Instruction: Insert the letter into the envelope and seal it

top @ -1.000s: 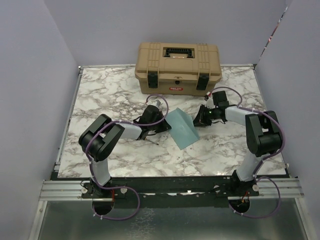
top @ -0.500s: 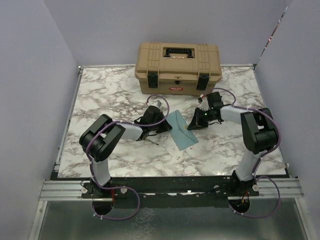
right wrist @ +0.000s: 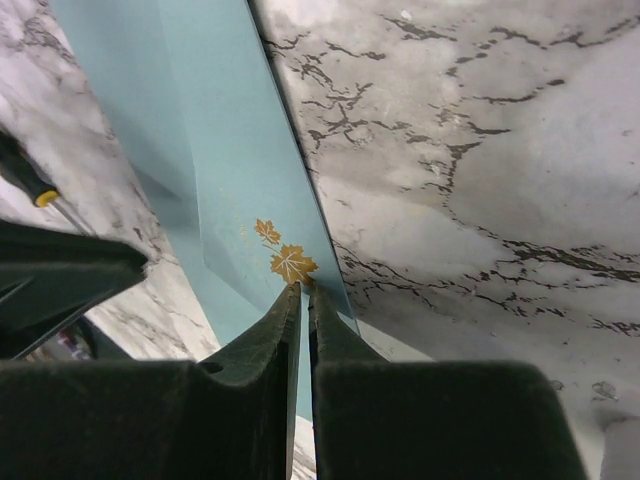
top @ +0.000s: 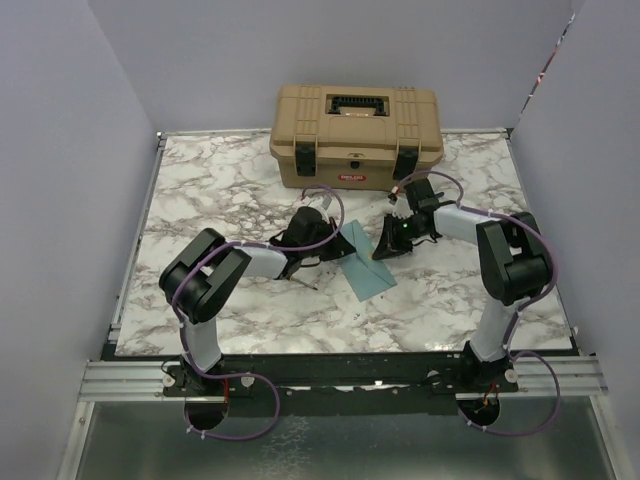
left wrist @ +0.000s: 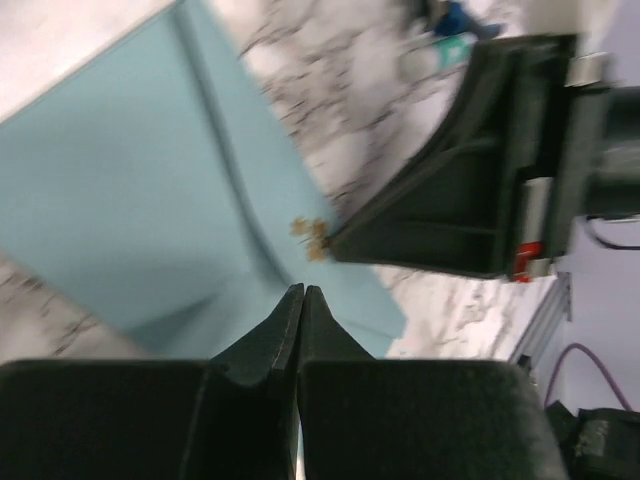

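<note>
The teal envelope lies on the marble table between the two arms. Its triangular flap, marked with gold leaves, lies folded down over the body. My right gripper is shut at the flap's folded edge, and teal paper shows between its fingers. It comes in from the right in the top view. My left gripper is shut with nothing in it. Its tip sits over the envelope's body near the left edge. The letter is not in view.
A tan toolbox stands at the back of the table. A thin dark tool with a yellow band lies beside the envelope near the left arm. Purple walls close the table on three sides.
My right gripper has moved slightly left and toward the front with the flap, and the flap now lies folded down over the envelope. The left gripper has risen a little and moved right, over the envelope.
</note>
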Robot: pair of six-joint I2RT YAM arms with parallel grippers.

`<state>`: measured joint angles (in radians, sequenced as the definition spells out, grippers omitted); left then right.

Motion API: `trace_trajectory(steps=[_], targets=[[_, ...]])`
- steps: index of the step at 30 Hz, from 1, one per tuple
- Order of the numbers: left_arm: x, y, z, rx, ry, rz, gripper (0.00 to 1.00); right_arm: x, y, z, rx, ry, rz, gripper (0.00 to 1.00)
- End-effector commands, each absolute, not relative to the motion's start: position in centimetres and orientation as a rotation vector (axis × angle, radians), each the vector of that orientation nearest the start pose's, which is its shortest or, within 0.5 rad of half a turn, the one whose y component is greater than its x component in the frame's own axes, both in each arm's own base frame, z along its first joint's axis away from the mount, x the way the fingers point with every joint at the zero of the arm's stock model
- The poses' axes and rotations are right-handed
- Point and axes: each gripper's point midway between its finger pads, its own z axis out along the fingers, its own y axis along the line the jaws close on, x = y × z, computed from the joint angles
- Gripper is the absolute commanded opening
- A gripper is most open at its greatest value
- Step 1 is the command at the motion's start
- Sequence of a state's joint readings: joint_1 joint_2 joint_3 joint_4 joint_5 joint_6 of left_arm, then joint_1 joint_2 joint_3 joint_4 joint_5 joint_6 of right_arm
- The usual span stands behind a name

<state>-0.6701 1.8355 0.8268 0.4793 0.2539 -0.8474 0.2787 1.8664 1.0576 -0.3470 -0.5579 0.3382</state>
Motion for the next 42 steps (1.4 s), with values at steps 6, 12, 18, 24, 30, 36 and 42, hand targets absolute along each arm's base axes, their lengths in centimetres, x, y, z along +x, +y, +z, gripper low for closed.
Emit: trace_trajectory(steps=[6, 12, 18, 24, 30, 36, 42], targets=[[34.2, -38.3, 10.1, 0.116, 2.08, -1.286, 0.0, 30.9, 17.5, -0.5, -0.193, 2.89, 0.48, 0.11], [35.5, -38.5, 5.8, 0.093, 2.185, -1.239, 0.0, 31.0, 17.3, 0.2, -0.22, 2.876, 0.436, 0.12], [35.0, -37.4, 2.1, 0.106, 2.276, -1.144, 0.0, 31.0, 17.1, 1.0, -0.243, 2.85, 0.424, 0.12], [34.4, -35.1, 0.5, 0.109, 2.321, -1.062, 0.0, 30.7, 16.8, 0.7, -0.323, 2.819, 0.396, 0.13], [33.8, -33.6, -0.9, 0.097, 2.393, -1.071, 0.0, 31.1, 16.7, 0.6, -0.396, 2.752, 0.29, 0.13], [31.9, -32.9, -3.3, 0.099, 2.498, -1.097, 0.0, 32.3, 19.1, 3.8, -0.427, 2.595, 0.32, 0.15], [32.4, -29.2, -1.9, 0.006, 2.461, -1.175, 0.0, 33.8, 23.1, 6.4, -0.416, 2.472, 0.404, 0.19]])
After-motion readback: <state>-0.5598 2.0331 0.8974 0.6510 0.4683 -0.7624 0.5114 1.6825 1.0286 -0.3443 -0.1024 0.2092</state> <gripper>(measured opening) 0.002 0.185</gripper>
